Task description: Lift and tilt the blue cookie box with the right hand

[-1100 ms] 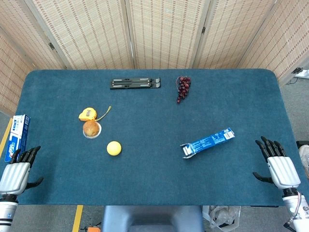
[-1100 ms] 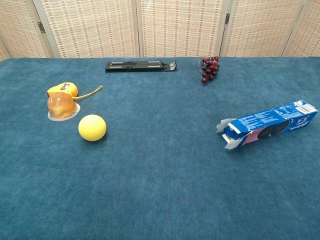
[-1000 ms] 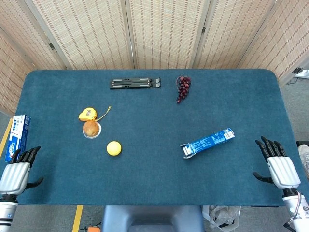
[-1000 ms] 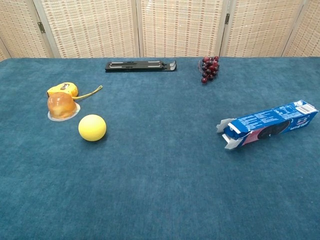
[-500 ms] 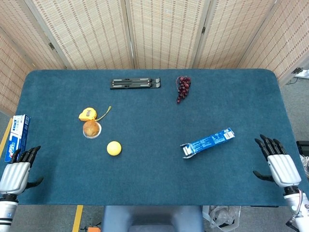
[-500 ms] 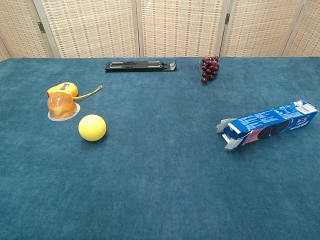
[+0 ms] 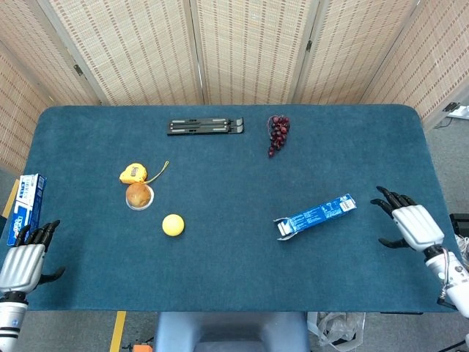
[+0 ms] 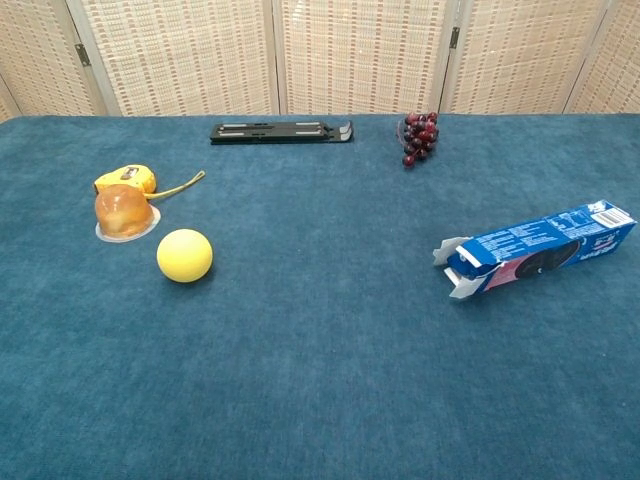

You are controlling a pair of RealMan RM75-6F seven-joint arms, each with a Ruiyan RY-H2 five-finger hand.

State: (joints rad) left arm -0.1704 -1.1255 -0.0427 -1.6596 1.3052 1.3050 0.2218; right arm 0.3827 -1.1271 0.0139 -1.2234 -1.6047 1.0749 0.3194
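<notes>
The blue cookie box lies flat on the blue table, right of centre, its opened flap end toward the left; the chest view shows the cookie box at the right edge. My right hand hovers over the table's right side, to the right of the box and apart from it, fingers spread and holding nothing. At the front left corner my left hand is open and empty. Neither hand appears in the chest view.
A yellow ball, an orange jelly cup and a yellow tape measure sit left of centre. A black folded stand and purple grapes lie at the back. Another blue box lies on the table's left edge.
My right hand has moved forward and slightly left, toward the cookie box's right end. The left hand and all objects stay put.
</notes>
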